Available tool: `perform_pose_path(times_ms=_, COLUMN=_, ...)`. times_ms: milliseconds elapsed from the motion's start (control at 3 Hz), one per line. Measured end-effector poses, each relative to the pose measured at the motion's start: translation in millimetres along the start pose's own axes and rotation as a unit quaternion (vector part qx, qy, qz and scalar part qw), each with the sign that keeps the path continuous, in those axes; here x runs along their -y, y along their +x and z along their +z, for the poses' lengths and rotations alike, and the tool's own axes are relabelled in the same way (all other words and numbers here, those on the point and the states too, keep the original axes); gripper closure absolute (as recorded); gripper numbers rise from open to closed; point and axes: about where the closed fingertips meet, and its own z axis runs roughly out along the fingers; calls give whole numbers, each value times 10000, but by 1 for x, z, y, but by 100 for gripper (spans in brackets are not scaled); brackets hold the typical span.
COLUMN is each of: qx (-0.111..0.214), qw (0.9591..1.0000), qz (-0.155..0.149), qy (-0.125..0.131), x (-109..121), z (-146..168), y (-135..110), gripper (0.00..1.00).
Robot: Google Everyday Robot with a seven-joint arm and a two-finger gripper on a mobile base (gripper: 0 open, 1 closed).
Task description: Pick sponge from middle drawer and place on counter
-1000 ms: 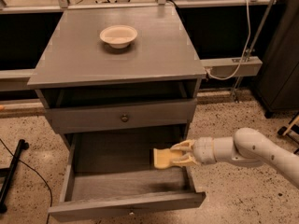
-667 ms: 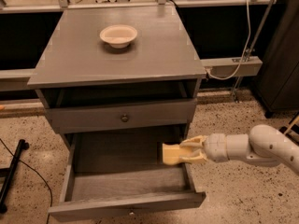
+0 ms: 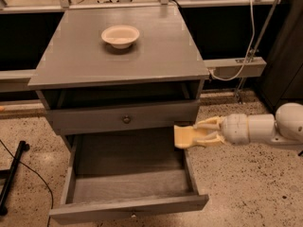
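The pale-yellow sponge [image 3: 183, 136] is held in my gripper [image 3: 204, 132], lifted above the right side wall of the open drawer [image 3: 128, 174]. My gripper's cream fingers [image 3: 209, 123] are shut on the sponge from the right, and the white arm [image 3: 265, 127] reaches in from the right edge. The drawer's grey floor is bare. The grey counter [image 3: 156, 46] lies above and behind, with free surface at its front and right.
A cream round bowl [image 3: 120, 35] sits at the back centre of the counter. A closed drawer front with a round knob [image 3: 126, 119] is just above the open drawer. A black stand leg [image 3: 13, 174] lies on the speckled floor at left.
My gripper has lifted the sponge up and to the right, from inside the drawer's right end to above its right side wall.
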Motion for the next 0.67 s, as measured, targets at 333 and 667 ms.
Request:
perform_pose_path(times_ms=333, qx=-185, qw=9994, qz=-305, qy=16, x=27, z=-24, y=-47, gripper=100)
perform_pose_path(times_ms=667, qx=-462, qw=9979, qz=-452, qy=69, x=48, z=-48, y=-85, gripper=100)
